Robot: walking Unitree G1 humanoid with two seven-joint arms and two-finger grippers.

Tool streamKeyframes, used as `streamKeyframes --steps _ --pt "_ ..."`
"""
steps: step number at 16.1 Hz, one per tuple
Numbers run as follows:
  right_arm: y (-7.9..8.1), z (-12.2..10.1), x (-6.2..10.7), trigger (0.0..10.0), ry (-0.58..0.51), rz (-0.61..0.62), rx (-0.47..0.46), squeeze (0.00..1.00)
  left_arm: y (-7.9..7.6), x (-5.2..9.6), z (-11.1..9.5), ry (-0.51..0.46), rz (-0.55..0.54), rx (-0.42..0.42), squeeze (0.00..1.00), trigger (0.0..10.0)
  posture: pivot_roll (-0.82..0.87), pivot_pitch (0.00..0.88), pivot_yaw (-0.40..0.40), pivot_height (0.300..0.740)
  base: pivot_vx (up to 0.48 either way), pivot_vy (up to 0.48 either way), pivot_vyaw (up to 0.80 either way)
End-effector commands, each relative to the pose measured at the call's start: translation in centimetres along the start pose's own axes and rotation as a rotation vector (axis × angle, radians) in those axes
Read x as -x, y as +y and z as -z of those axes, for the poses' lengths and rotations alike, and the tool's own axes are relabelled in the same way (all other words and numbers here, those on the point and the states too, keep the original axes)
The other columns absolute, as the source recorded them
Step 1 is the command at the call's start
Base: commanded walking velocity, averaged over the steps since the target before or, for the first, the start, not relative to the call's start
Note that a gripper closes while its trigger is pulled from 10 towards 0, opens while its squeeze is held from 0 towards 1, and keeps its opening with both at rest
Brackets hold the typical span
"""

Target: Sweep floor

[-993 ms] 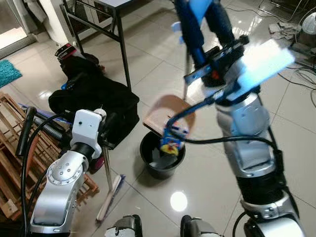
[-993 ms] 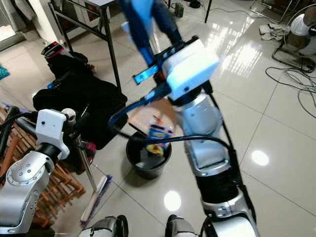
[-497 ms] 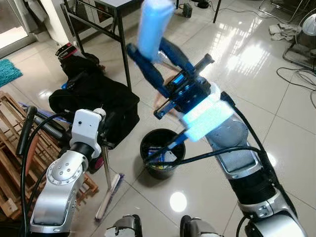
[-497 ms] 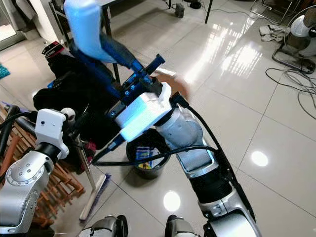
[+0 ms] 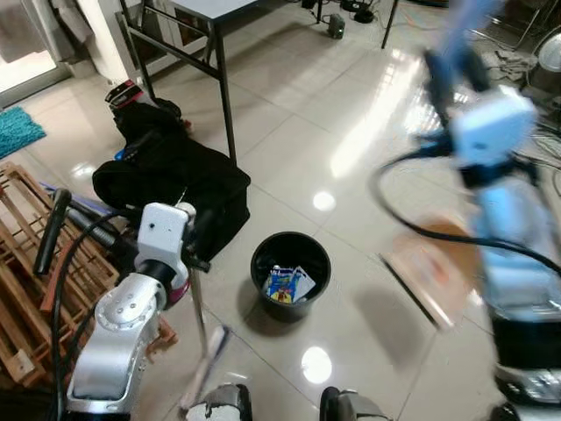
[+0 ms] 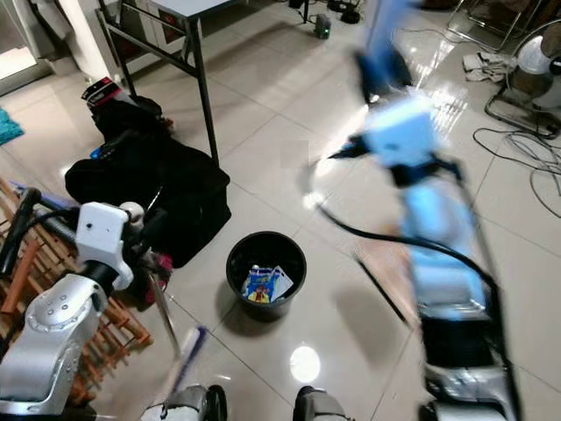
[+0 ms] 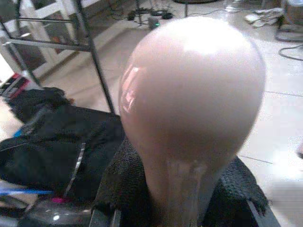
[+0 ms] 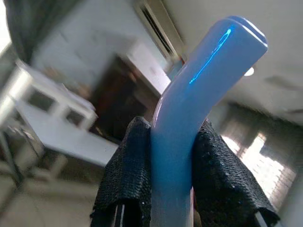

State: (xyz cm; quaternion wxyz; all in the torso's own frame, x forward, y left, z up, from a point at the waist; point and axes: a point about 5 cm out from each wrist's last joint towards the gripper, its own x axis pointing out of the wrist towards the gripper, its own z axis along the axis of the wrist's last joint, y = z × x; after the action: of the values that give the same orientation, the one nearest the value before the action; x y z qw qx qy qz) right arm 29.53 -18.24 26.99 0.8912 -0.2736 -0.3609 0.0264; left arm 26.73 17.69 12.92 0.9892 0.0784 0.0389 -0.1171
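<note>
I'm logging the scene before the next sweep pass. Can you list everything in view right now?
Bin: one, black, on the floor ahead of the robot's feet, colourful wrappers inside.
Broom: one, metal pole with pale head on the floor, left of the bin; its pinkish rounded handle top sits in the left claw.
Dustpan: one, brown pan, blurred, low on the right; its blue handle sits in the right claw.
Bag: one, black, on the floor to the left.
Wooden rack: one, brown, far left.
Table: one, black legs, at the back.
Fan: one, at the right edge.
Cables: several, dark, on the floor to the right.
Left claw: shut on the broom.
Right claw: shut on the dustpan handle.
</note>
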Motion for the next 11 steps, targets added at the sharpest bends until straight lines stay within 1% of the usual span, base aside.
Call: streamKeyframes --steps 1,2,3,4,5,6,8,9,11 --pt "-1.9 -0.6 0.3 10.0 0.001 0.079 0.041 0.0 -0.2 -0.1 0.0 -0.009 0.016 -0.004 0.0 10.0 -0.01 0.138 0.012 0.74 0.0 0.0 0.0" --pt "-2.6 1.6 1.6 10.0 0.178 0.181 0.002 0.0 -0.4 -0.1 0.2 0.0 0.025 -0.011 0.0 10.0 -0.01 0.137 0.01 0.74 0.0 0.0 0.0" --pt "-2.6 2.2 2.1 10.0 0.218 0.203 -0.031 0.0 -0.5 0.0 0.4 0.003 0.033 -0.022 0.0 10.0 -0.01 0.137 0.01 0.74 0.0 0.0 0.0" --pt "-2.6 2.9 3.2 10.0 0.266 0.261 -0.114 0.0 -0.7 0.0 0.6 0.009 0.043 -0.033 0.0 10.0 -0.01 0.139 0.014 0.74 0.0 0.0 0.0" --pt "-2.5 3.4 4.3 10.0 0.298 0.296 -0.174 0.0 -0.9 0.0 0.7 0.012 0.049 -0.031 0.0 10.0 0.0 0.14 0.017 0.74 0.0 -0.382 0.0" --pt "-2.4 3.4 4.7 10.0 0.303 0.297 -0.189 0.0 -1.1 0.1 0.7 0.014 0.053 -0.033 0.0 10.0 0.0 0.141 0.02 0.74 0.0 -0.48 0.0" --pt "-1.1 3.7 5.4 10.0 0.338 0.257 -0.251 0.0 -1.2 0.2 0.7 0.014 0.063 -0.042 0.0 10.0 0.0 0.143 0.019 0.74 0.0 -0.48 0.0" --pt "-0.6 3.8 5.5 10.0 0.344 0.233 -0.268 0.0 -1.1 0.3 0.8 0.017 0.059 -0.042 0.0 10.0 0.0 0.144 0.017 0.74 0.0 -0.48 0.0" --pt "0.0 4.2 5.8 10.0 0.374 0.224 -0.264 0.0 -1.0 0.3 0.8 0.015 0.053 -0.042 0.0 10.0 0.0 0.145 0.014 0.74 0.0 -0.48 0.0"
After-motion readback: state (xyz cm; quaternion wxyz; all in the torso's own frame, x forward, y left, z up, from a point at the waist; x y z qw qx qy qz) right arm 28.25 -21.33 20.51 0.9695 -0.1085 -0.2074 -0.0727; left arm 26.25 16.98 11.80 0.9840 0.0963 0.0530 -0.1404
